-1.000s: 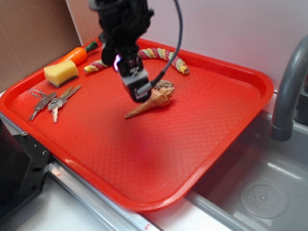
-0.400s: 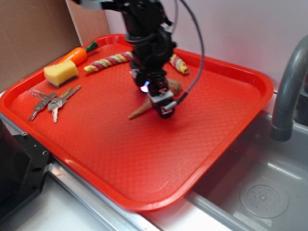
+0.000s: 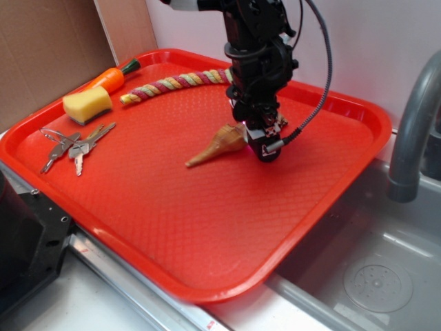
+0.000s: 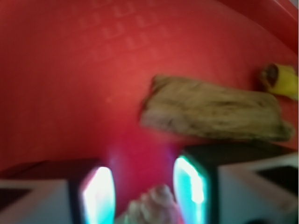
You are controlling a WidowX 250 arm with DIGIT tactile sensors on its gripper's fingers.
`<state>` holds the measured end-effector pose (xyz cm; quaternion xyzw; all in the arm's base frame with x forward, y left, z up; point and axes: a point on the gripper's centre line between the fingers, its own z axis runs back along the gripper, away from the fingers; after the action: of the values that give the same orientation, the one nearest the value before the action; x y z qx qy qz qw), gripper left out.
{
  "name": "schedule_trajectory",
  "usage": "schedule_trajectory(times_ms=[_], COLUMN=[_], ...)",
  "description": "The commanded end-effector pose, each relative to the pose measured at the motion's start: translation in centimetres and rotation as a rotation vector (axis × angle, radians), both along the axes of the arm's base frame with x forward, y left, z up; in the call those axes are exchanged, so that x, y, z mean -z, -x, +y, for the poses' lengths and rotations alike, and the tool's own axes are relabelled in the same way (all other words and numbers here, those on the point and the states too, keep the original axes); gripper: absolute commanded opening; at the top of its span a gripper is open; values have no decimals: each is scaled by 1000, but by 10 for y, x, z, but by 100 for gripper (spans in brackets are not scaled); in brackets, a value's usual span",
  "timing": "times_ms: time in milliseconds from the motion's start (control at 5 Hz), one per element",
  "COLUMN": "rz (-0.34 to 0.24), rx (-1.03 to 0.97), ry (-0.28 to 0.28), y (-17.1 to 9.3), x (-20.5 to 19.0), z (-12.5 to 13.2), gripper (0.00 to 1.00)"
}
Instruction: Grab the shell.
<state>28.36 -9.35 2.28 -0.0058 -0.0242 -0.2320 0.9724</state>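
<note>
The shell (image 3: 217, 145) lies on the red tray (image 3: 172, 207), a tan spiral cone with its thin point toward the front left. My gripper (image 3: 262, 145) is low over the tray at the shell's knobby head. In the blurred wrist view the gripper (image 4: 144, 191) is open. Its two glowing fingers (image 4: 98, 193) stand apart, with the head of the shell (image 4: 154, 205) showing between them at the bottom edge. I cannot tell whether either finger touches it.
A flat brown wood piece (image 4: 215, 109) lies just beyond the fingers. A coloured rope (image 3: 179, 81), carrot (image 3: 107, 79), yellow sponge (image 3: 87, 103) and keys (image 3: 76, 145) sit at the tray's back and left. A grey faucet (image 3: 413, 131) and sink (image 3: 372, 276) are to the right.
The arm has swung to the right and come down, from behind and left of the shell to its head end. The shell has stayed in about the same place.
</note>
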Motion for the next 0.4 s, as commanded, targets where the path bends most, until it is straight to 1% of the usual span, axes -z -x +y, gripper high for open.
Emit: schedule_trajectory(times_ms=[0,200], rz=[-149,-212], rx=[10,-11], ry=[-9,-27], y=[-4,5], x=[-76,-116], z=[-13,-18], gripper=[0,0])
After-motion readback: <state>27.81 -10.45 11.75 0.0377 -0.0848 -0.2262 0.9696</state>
